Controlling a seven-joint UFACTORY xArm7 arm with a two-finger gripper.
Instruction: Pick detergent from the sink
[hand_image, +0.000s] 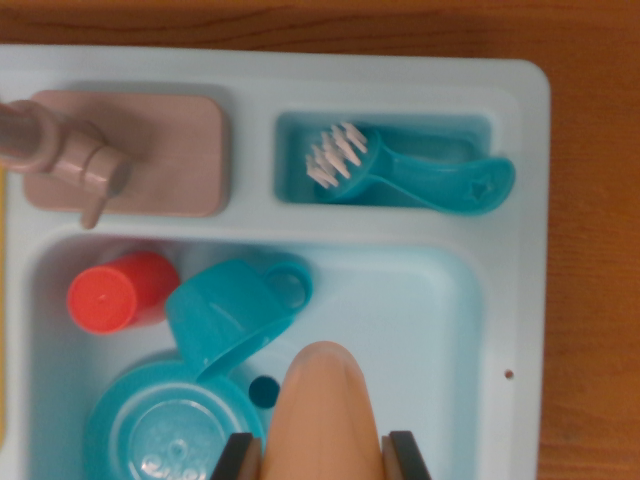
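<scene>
One pale blue toy sink (500, 330) is filling the wrist view, its left edge cut off. Inside it, a teal plate (160, 430) is running off the bottom edge. The orange detergent bottle (322, 415) is sitting clamped between the gripper's (322, 458) dark fingers (408, 455), its base hidden. A teal cup (235, 310) is lying tipped beside a red cup (115, 293).

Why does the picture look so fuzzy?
In the wrist view, everything is a little soft; the orange bottle between the end effector fingers is blurriest because it sits closest to the camera. The brush bristles look sharper, and the faucet casts a soft shadow.
</scene>
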